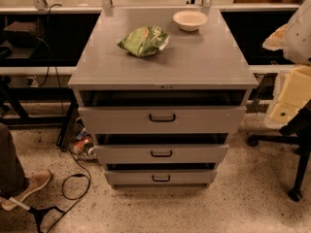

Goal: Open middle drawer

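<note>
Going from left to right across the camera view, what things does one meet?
A shoe, green bag, white bowl, then the gripper at the right edge. The middle drawer spans bag and bowl, so it is left out.

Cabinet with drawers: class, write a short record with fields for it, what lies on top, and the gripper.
cabinet: grey, three drawers stacked
middle drawer: black handle at centre, dark gap above its front
on top: green bag, white bowl
gripper: pale, at right edge, apart from the drawers
</note>
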### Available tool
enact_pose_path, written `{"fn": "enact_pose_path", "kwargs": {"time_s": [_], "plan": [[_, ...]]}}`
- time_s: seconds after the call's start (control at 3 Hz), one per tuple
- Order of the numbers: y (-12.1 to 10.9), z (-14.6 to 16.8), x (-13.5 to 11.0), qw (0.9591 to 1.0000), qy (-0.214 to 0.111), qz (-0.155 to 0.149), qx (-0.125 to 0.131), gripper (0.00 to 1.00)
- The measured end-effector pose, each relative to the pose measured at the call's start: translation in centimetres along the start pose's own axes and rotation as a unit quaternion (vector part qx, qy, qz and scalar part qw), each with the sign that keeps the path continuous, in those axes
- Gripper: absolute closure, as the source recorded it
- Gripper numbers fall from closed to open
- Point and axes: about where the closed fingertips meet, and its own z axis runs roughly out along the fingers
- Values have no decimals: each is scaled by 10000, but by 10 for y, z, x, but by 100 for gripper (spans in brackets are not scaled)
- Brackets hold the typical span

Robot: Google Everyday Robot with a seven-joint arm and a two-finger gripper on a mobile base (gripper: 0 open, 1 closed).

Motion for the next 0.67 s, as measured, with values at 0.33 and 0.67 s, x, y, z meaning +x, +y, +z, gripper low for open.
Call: {"fn": "enact_pose_path", "kwargs": {"time_s": [0.33, 0.67], "plan": [[0, 0, 0, 10000, 0, 0, 0, 0], [24, 41, 4, 9998, -130, -115, -122, 0]]}}
